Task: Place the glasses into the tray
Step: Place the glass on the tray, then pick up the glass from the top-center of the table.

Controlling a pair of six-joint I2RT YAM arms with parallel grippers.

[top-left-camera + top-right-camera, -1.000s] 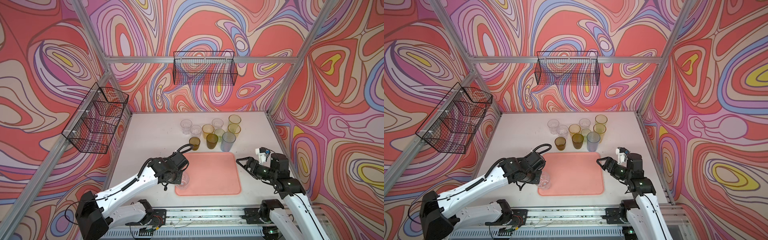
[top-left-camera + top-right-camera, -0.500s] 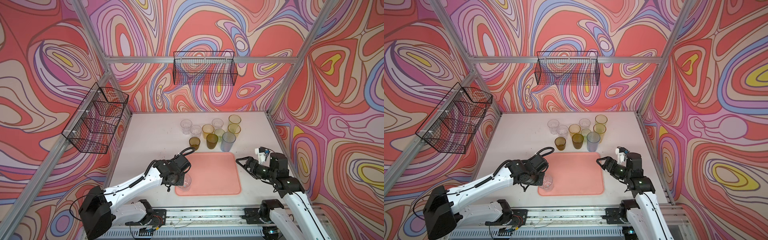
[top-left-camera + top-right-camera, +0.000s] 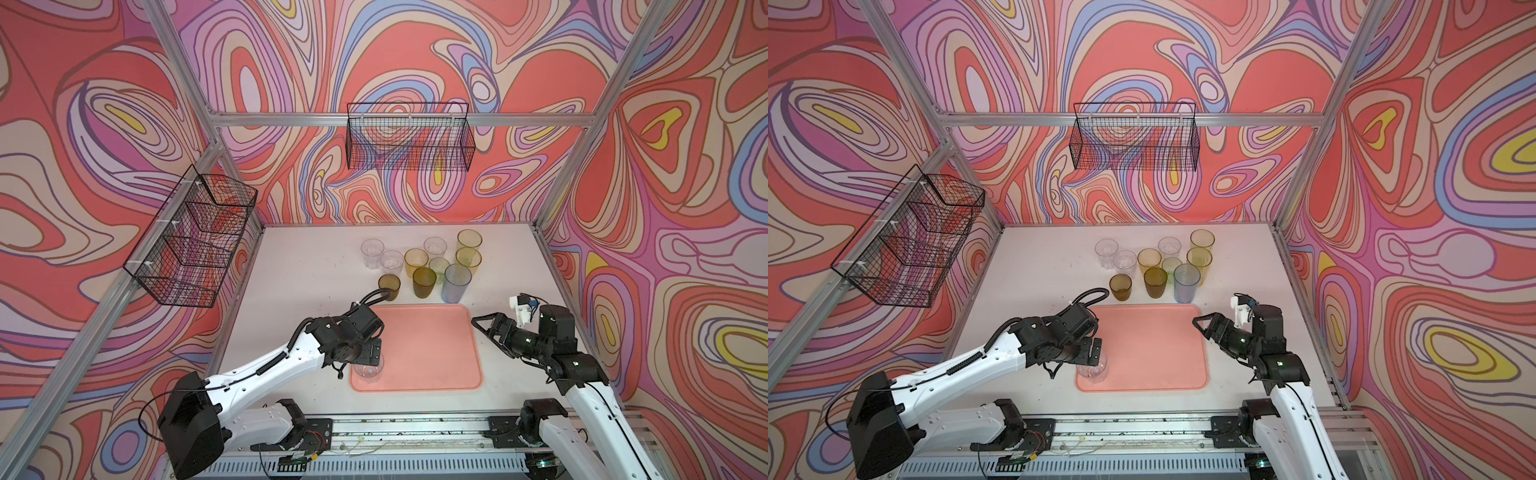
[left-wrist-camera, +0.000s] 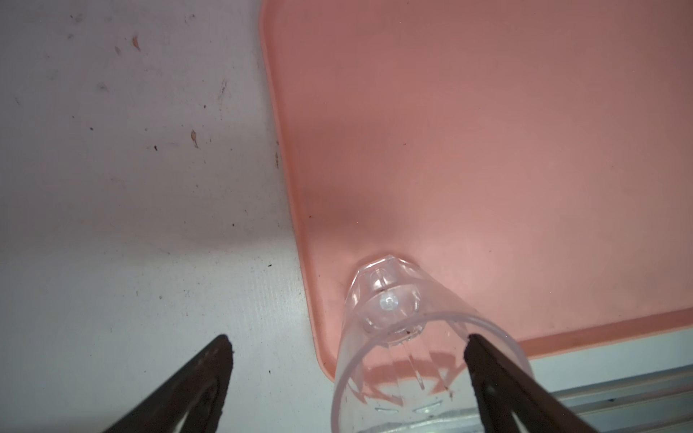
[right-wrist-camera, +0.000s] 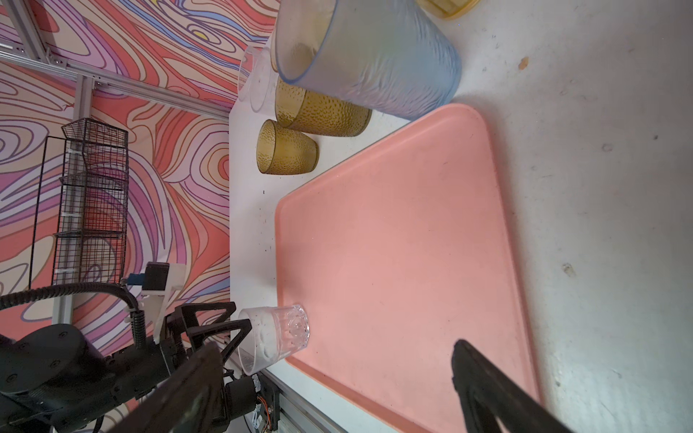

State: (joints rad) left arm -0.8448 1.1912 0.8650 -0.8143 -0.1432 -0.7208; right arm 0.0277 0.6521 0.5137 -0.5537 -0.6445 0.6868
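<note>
So it's the let-go step that's in hand, by the look of it. A short clear tumbler (image 3: 368,371) is stood upright in the near left corner of the salmon-pink tray (image 3: 432,340), just inside the rim. The left gripper (image 4: 347,338) is parked right over it with the jaws spread wide and nothing pinched. In the left wrist view one fingertip is seen at the glass's mouth (inside the rim or just above it, can't be told), and the other is well out over the white tabletop (image 3: 299,270). A straight lift clear of the glass is probably what's called for next, before any sideways swing. Otherwise the tumbler could get clipped and tipped, being that close to the edge. That one glass is all that's held by the tray; the rest of it is bare. The right gripper (image 3: 477,325) is held just beside the tray's right edge, jaws wide apart, nothing between them. Past the far edge, ten glasses are bunched on the table and not yet moved. Nearest the tray a short olive-brown tumbler (image 3: 389,286), a taller olive-brown tumbler (image 3: 424,281) and a tall blue-grey tumbler (image 3: 457,282) are lined up. Behind them a green tumbler (image 3: 439,265), an amber tumbler (image 3: 416,258), a yellow tumbler (image 3: 468,258), a taller yellow tumbler (image 3: 469,241) and three more clear tumblers (image 3: 391,262) are packed close. Up on the walls, a black wire basket (image 3: 191,237) is hung at the left and a second wire basket (image 3: 409,137) at the back; nothing can be made out in either.
</note>
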